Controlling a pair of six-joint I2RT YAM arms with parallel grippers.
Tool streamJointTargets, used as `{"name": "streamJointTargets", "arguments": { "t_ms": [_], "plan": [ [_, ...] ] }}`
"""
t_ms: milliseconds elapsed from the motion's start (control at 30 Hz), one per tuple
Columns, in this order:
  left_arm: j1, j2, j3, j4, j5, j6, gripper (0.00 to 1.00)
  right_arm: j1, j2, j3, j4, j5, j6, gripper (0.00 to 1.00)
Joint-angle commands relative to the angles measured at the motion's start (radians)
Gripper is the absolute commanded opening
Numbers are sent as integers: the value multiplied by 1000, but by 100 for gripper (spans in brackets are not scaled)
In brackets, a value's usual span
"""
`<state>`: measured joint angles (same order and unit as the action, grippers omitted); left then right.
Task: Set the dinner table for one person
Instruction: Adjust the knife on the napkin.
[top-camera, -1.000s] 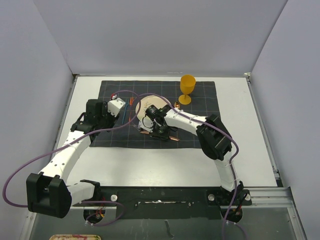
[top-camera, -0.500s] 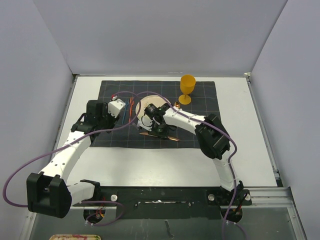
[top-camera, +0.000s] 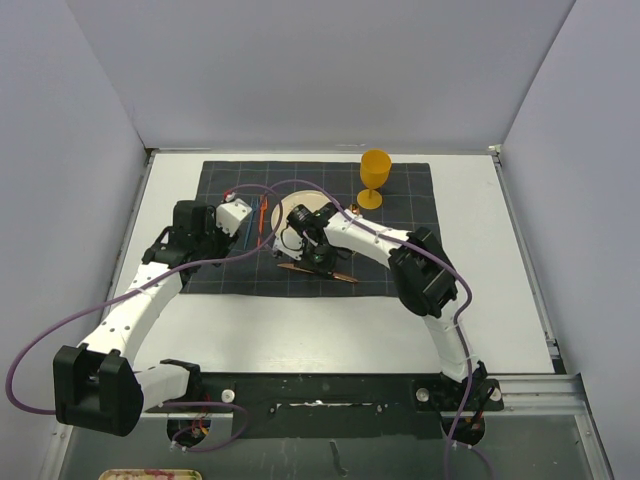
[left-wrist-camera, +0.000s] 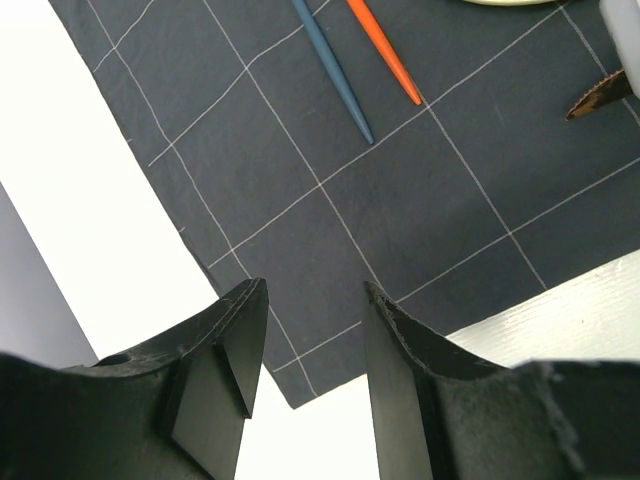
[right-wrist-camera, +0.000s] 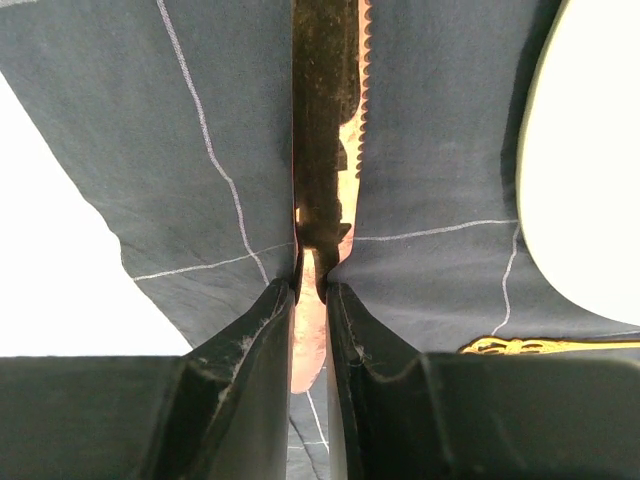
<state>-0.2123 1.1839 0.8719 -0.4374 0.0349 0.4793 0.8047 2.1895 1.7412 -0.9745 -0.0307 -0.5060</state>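
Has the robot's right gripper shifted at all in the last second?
Yes: the right gripper, shut on the copper-coloured serrated knife, edged slightly left, closer to the round cream plate.

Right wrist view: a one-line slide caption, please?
Right end effector pinches a serrated knife over the dark gridded cloth, beside a pale plate.
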Motion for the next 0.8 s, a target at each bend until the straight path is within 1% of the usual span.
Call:
{"name": "streamJointTargets", "arguments": {
  "t_ms": [0, 433, 667, 767],
  "plan": [
    [3, -21, 16, 32, 15, 7, 41, 2, -39, 64, -38, -37, 24, 0],
    [1, -17, 26, 6, 36, 11, 41, 14, -78, 80, -112, -25, 24, 0],
    [1, -16, 29, -1, 32, 17, 41, 11, -110, 76, -113, -10, 28, 0],
    [1, -13, 34, 2, 27, 16, 41, -2, -120, 98, -115, -16, 73, 0]
  ]
}}
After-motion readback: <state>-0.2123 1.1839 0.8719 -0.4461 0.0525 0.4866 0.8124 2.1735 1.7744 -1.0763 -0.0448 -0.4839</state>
